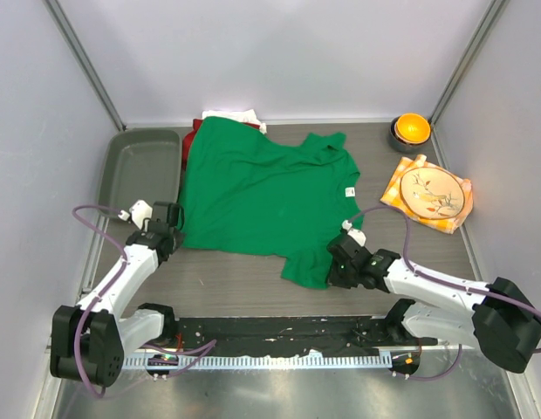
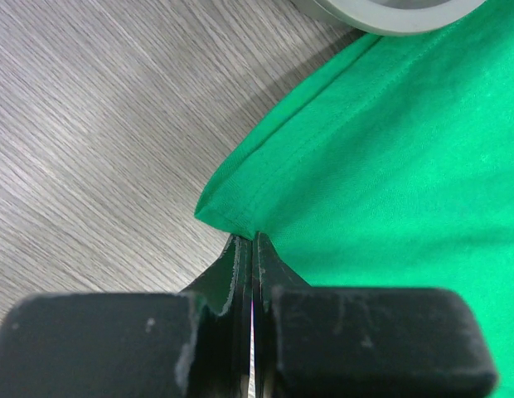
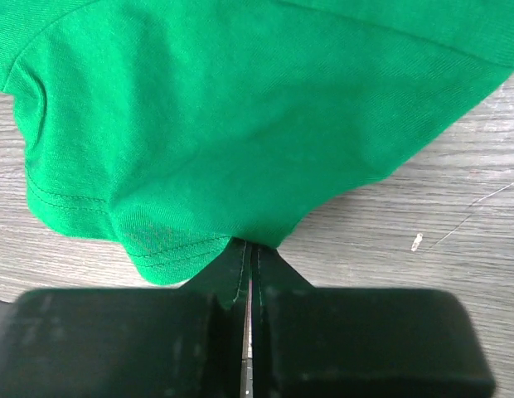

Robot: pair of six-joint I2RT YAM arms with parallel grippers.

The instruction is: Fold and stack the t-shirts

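Observation:
The bright green t-shirt [image 1: 262, 196] lies spread flat across the middle of the table, its small white neck label [image 1: 350, 192] toward the right. A dark red t-shirt [image 1: 188, 144] and a white one [image 1: 244, 118] peek out from under its far edge. My left gripper [image 1: 176, 229] is shut on the green shirt's near-left hem corner, and the left wrist view shows the pinch [image 2: 252, 239] on the green cloth [image 2: 406, 166]. My right gripper [image 1: 336, 262] is shut on the edge of the near sleeve. In the right wrist view its jaws [image 3: 249, 245] clamp the green fabric [image 3: 240, 108].
A grey tray [image 1: 144, 170] stands at the left, its rim [image 2: 390, 12] just beyond the shirt's corner. At the back right sits an orange bowl [image 1: 411, 129]. A patterned plate [image 1: 436, 194] rests on an orange-yellow checked napkin [image 1: 401, 188] at the right. Walls close in both sides.

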